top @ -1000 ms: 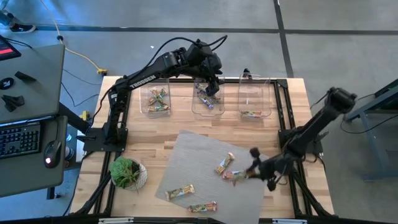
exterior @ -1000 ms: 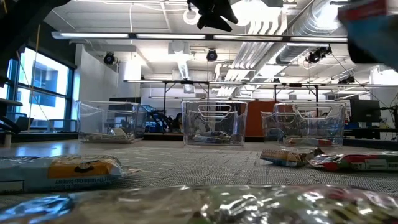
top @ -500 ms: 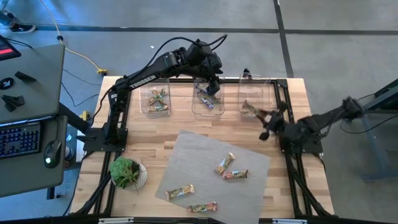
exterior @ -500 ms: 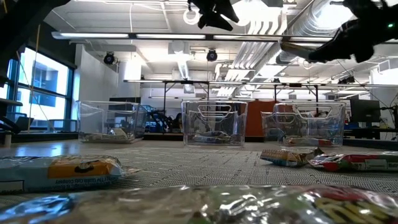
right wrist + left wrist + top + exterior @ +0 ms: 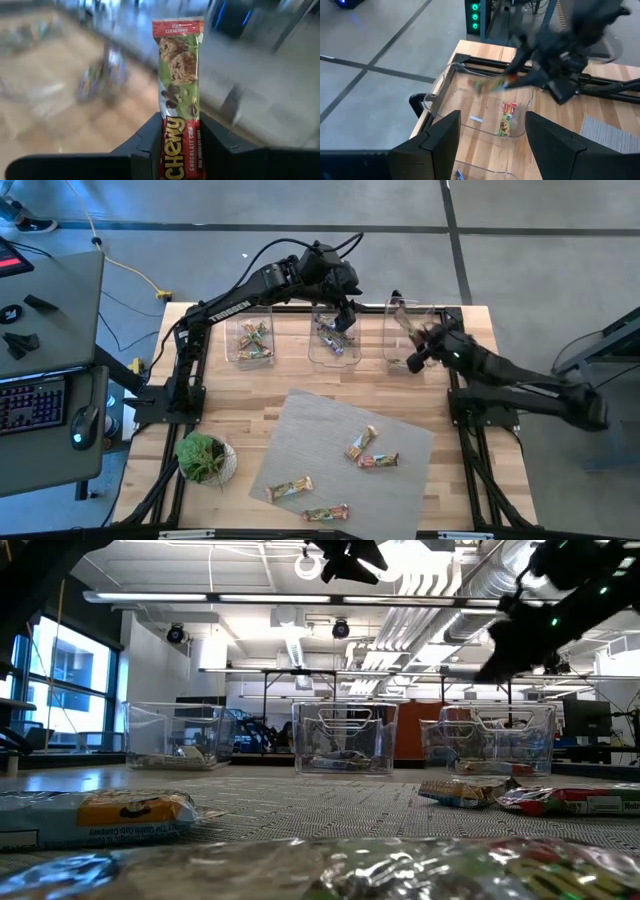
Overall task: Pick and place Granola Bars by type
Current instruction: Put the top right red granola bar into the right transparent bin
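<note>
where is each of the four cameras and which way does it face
High view: above the table, looking straight down; both arms show.
Low view: at tabletop height, facing the three bins; arms hang overhead.
Left wrist view: over the middle bin, past open fingers, toward the right bin.
Right wrist view: behind the right pincer, shut on a granola bar.
Shared: high and left wrist views both show the right pincer carrying that bar over the right bin.
</note>
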`<state>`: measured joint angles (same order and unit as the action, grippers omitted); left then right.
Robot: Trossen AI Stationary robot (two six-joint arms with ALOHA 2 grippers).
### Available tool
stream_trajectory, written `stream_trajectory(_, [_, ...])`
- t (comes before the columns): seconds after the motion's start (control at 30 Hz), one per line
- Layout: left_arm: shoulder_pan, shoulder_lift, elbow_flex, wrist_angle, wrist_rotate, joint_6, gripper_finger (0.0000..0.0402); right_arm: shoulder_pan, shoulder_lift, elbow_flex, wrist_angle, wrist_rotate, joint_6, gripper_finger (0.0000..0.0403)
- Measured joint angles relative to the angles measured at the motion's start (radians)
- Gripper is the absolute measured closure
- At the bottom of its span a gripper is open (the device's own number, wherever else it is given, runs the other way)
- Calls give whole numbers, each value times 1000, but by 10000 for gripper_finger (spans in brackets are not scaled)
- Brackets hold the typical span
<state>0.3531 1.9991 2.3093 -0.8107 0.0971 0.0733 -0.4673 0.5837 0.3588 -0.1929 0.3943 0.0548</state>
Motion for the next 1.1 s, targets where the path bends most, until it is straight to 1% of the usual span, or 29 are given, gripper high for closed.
stream_trajectory(0.03, [0,0,0,0,0,0,186,-46,35,0,-11,-64,27,316])
stream_trajectory(0.07, [0,0,0,-1,0,0,186,-86,71,0,-12,-102,43,316])
stream_trajectory(0.2, [0,0,0,-8,0,1,186,-191,212,0,15,-161,53,316])
stream_trajectory(0.3, [0,0,0,-8,0,1,186,-246,315,0,22,-171,67,316])
stream_trajectory(0.37, [0,0,0,-8,0,10,186,-278,380,19,8,-230,84,316])
stream_trajectory(0.5, [0,0,0,-7,0,31,186,-315,511,92,-54,-343,63,316])
stream_trajectory(0.67, [0,0,0,-8,0,34,186,-319,654,221,-162,-353,-11,315])
stream_trajectory(0.8, [0,0,0,-21,0,34,186,-319,735,323,-282,-344,-55,315])
stream_trajectory(0.97, [0,0,0,-30,0,34,186,-320,797,426,-397,-315,-97,315])
stream_trajectory(1.1, [0,0,0,-30,0,34,186,-318,824,499,-498,-267,-111,315])
